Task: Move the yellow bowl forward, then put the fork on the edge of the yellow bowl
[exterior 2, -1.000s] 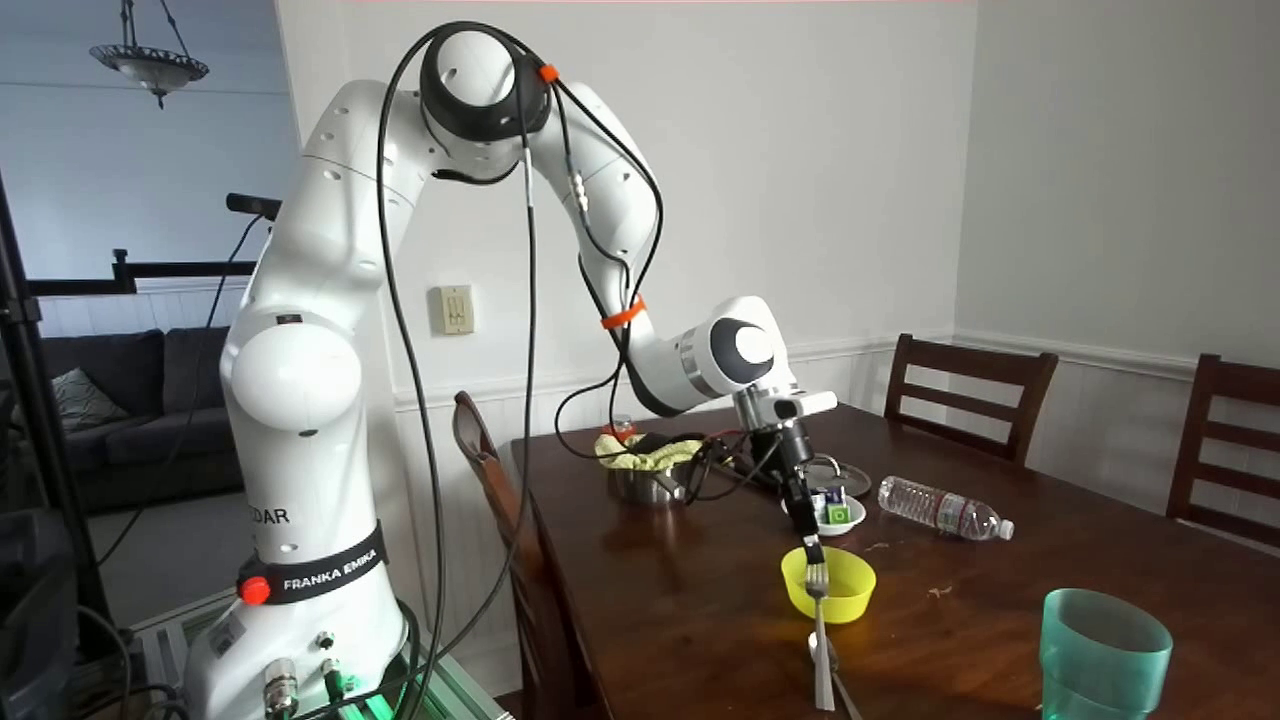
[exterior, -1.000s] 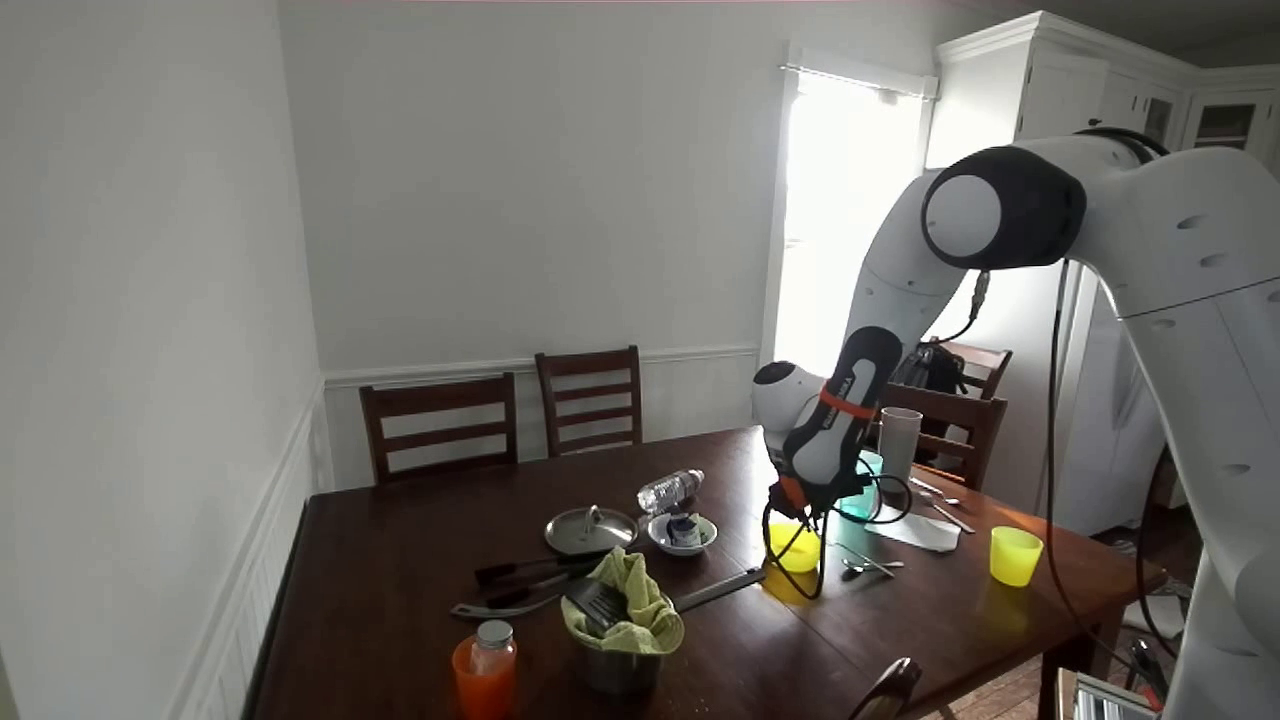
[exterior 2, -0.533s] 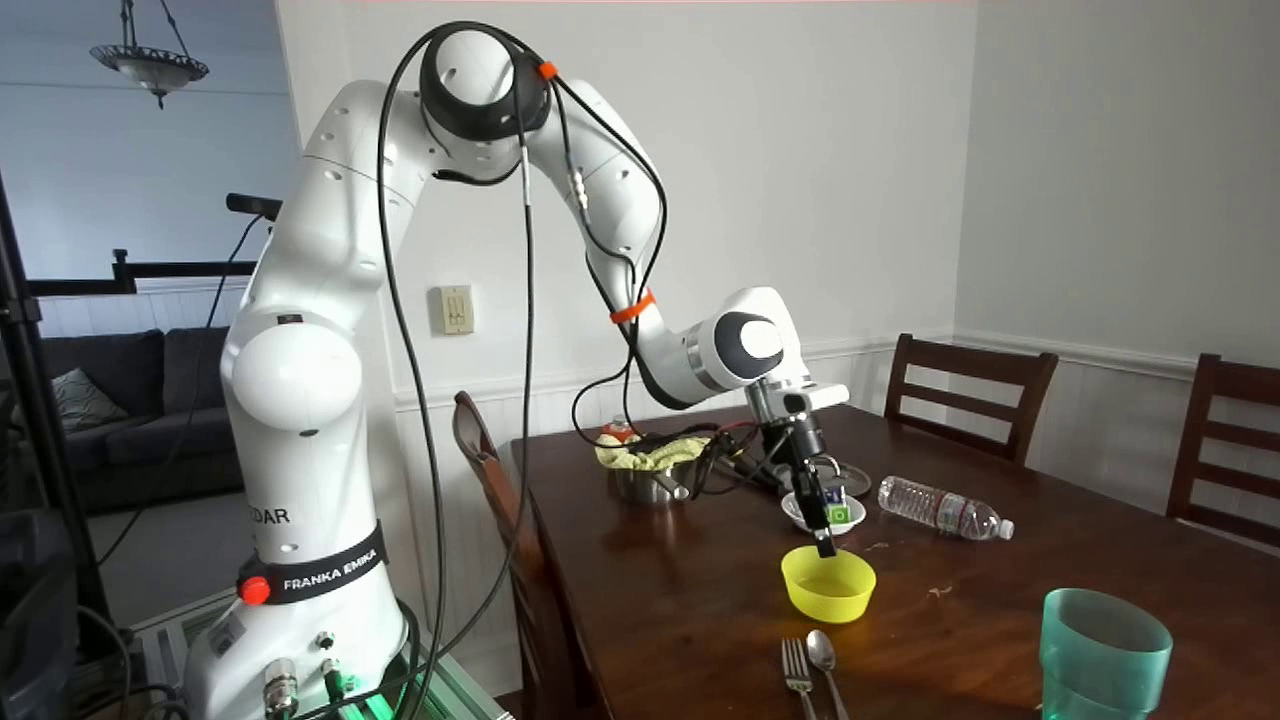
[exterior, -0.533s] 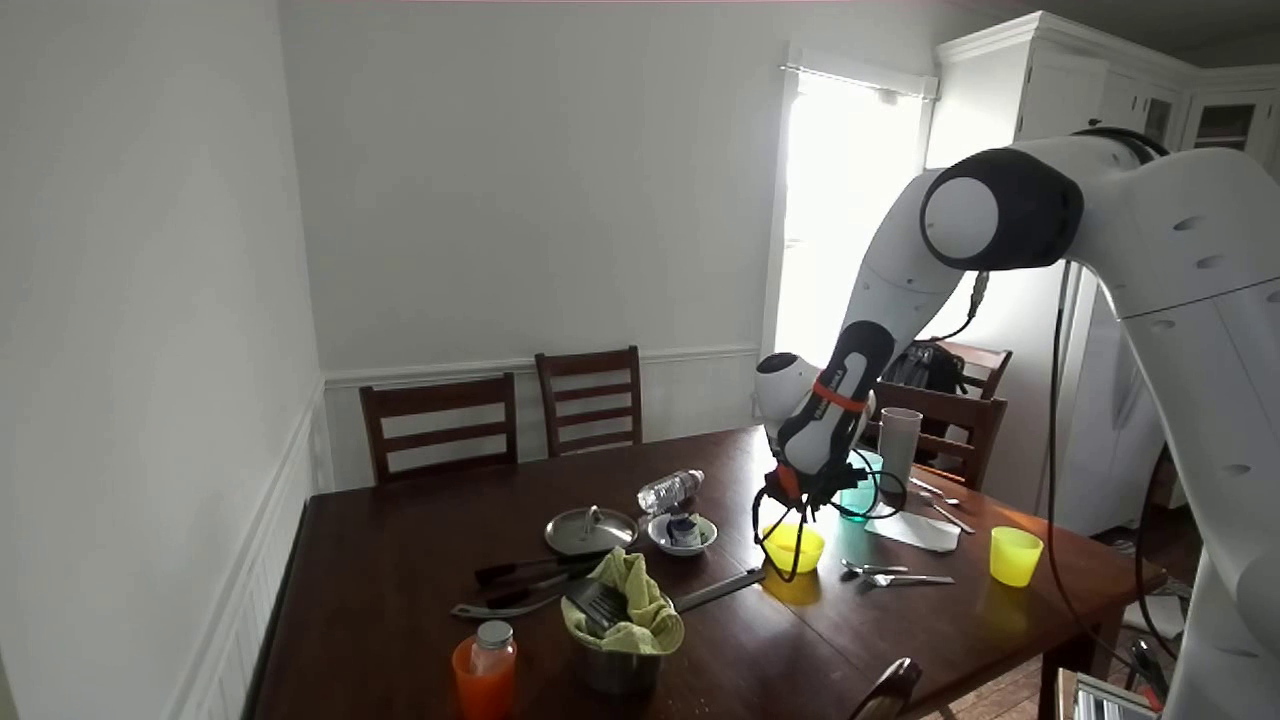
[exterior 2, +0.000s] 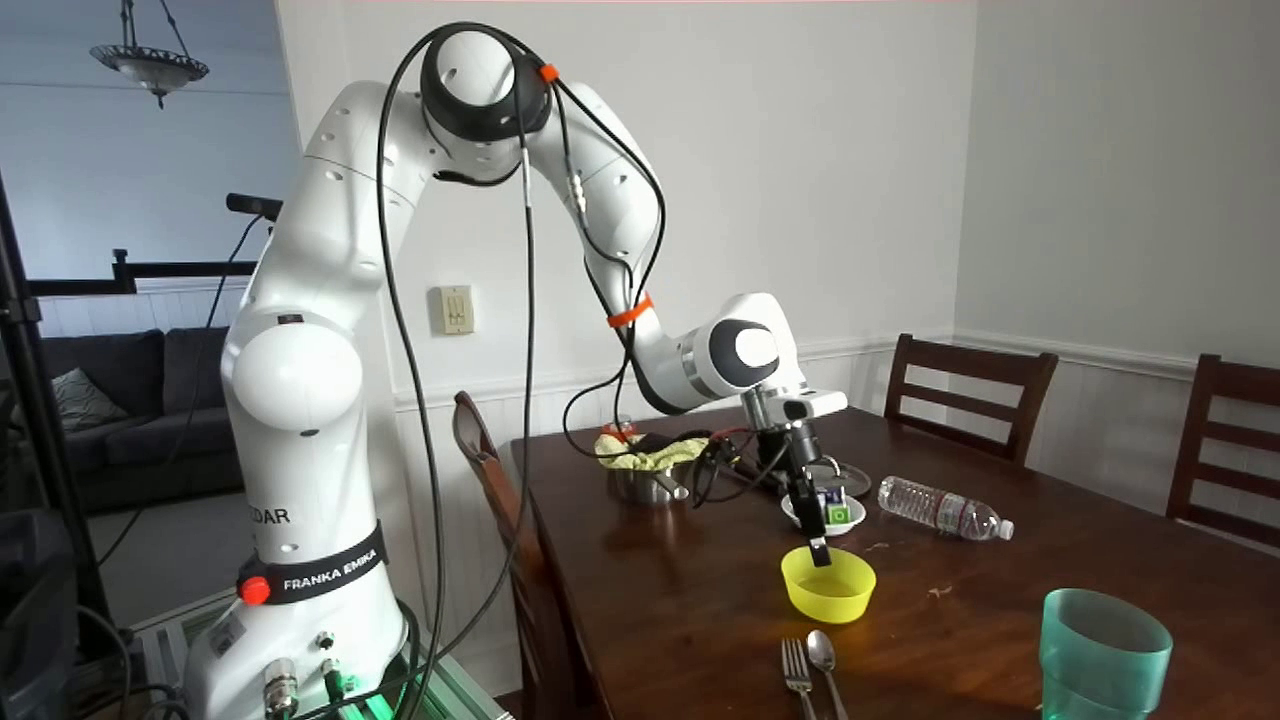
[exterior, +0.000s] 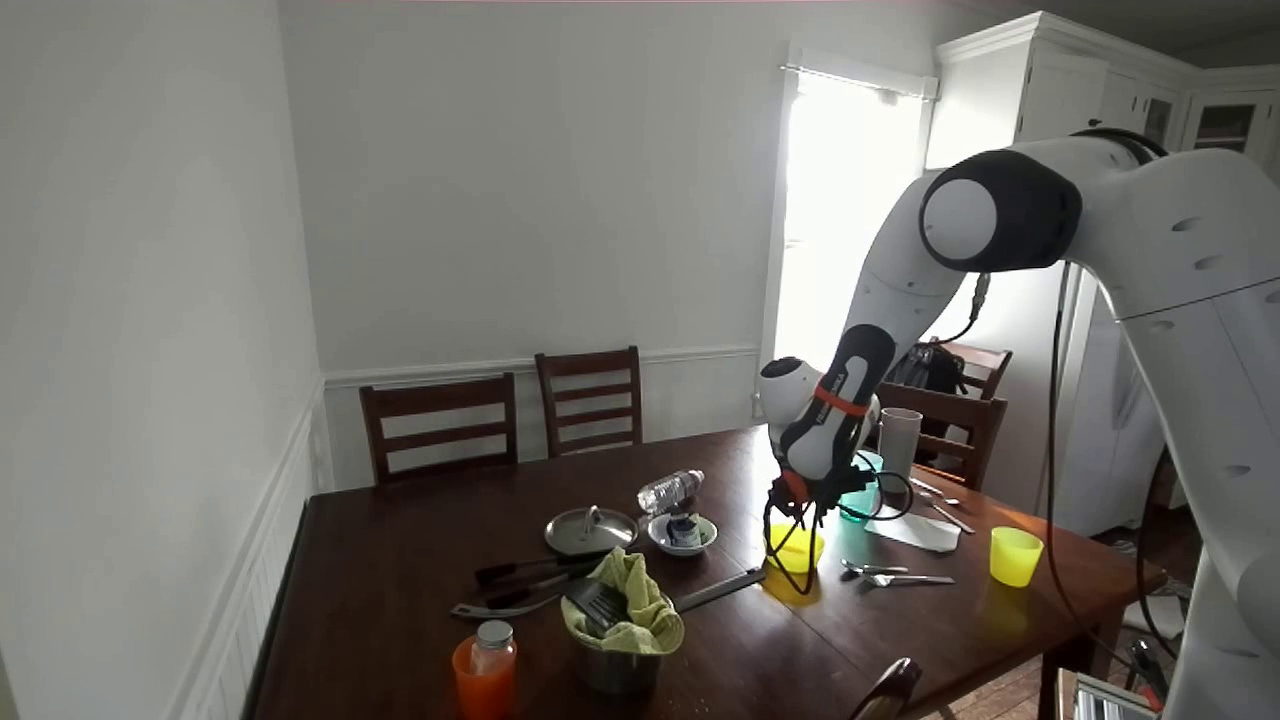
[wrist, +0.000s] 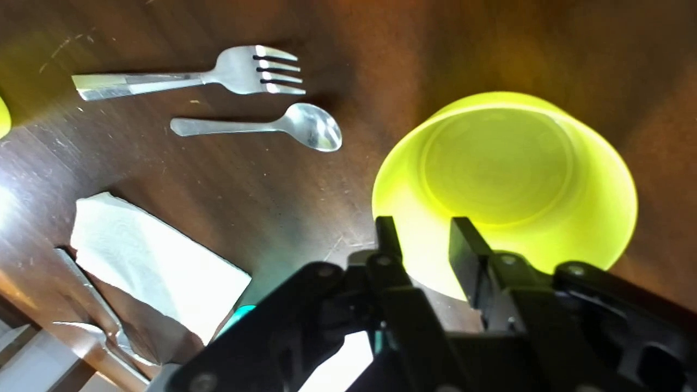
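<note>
The yellow bowl (exterior 2: 828, 597) stands upright on the table in both exterior views (exterior: 796, 556) and fills the right of the wrist view (wrist: 501, 163). The fork (wrist: 234, 73) lies flat on the table beside the spoon (wrist: 316, 128), apart from the bowl. In both exterior views the fork (exterior 2: 796, 668) (exterior: 912, 580) lies off one side of the bowl, its tines toward it. My gripper (exterior 2: 820, 558) points down over the bowl's rim. In the wrist view its fingertips (wrist: 422, 231) are parted with nothing between them. Whether a finger touches the bowl is unclear.
A teal cup (exterior 2: 1105, 650), a shorter yellow cup (exterior: 1015, 556) and a white napkin (wrist: 158, 261) stand or lie near the cutlery. A water bottle (exterior 2: 945, 508), a white bowl with small packets (exterior: 683, 537), a pot with a cloth (exterior: 622, 668) and a lid (exterior: 590, 531) are also there.
One second ago the fork reached from the gripper over the bowl's rim. By half a second ago it lay on the table beside the spoon. The gripper rose, then lowered slightly.
</note>
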Controlling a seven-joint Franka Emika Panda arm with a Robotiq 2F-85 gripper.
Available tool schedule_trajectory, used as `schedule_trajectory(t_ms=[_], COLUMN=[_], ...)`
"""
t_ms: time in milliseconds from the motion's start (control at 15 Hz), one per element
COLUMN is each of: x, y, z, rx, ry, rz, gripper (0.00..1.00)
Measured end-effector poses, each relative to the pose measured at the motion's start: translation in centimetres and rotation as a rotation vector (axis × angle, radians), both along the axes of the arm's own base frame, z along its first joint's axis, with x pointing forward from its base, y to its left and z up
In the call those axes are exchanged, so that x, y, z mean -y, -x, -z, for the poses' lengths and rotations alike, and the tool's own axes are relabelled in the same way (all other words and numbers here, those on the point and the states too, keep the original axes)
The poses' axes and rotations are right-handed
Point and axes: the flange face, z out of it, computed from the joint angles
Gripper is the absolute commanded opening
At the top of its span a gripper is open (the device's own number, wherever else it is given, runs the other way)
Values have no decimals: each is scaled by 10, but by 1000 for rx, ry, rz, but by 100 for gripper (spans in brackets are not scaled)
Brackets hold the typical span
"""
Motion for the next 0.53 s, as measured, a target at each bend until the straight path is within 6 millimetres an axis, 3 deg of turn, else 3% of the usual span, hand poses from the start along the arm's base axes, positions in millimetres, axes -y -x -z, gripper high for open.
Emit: schedule_trajectory(t_ms=[333, 533], x=[-10, -9], y=[14, 25], z=[22, 38], rx=[1, -39], ry=[-49, -88], rz=[-127, -152], gripper=[97, 100])
